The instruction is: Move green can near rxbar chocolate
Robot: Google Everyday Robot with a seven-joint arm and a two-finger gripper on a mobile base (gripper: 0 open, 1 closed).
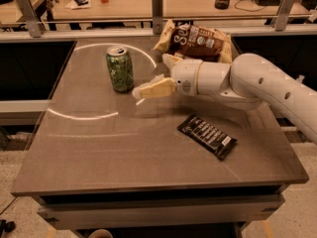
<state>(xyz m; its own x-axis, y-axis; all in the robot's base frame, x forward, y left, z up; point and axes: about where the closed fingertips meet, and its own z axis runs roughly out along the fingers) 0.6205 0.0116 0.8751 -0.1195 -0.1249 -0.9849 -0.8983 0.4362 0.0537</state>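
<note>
Three items stand on the counter (114, 152): the green can (120, 68), the rxbar chocolate (207, 136) and a brown and yellow snack bag (195, 42). The green can is upright in the rear-left part, well in from the left edge and inside a pale arc of light (81, 116) on the surface. The rxbar chocolate lies flat and angled, right of centre, toward the front, clear of both the front and right edges. The snack bag sits at the rear edge, close to the rail (99, 29). The whole front strip and the left-front quarter of the counter are bare. Bare surface also runs between the can and the bar, which are well apart.

The white arm (267, 86) enters from the right and reaches across the counter above the bar. The gripper (151, 76) is just right of the can, with its fingers spread apart and nothing between them. The lower finger (153, 89) points toward the lower part of the can, its tip just beside the can wall; whether it touches cannot be told. The upper finger (171, 61) lies in front of the bag.
</note>
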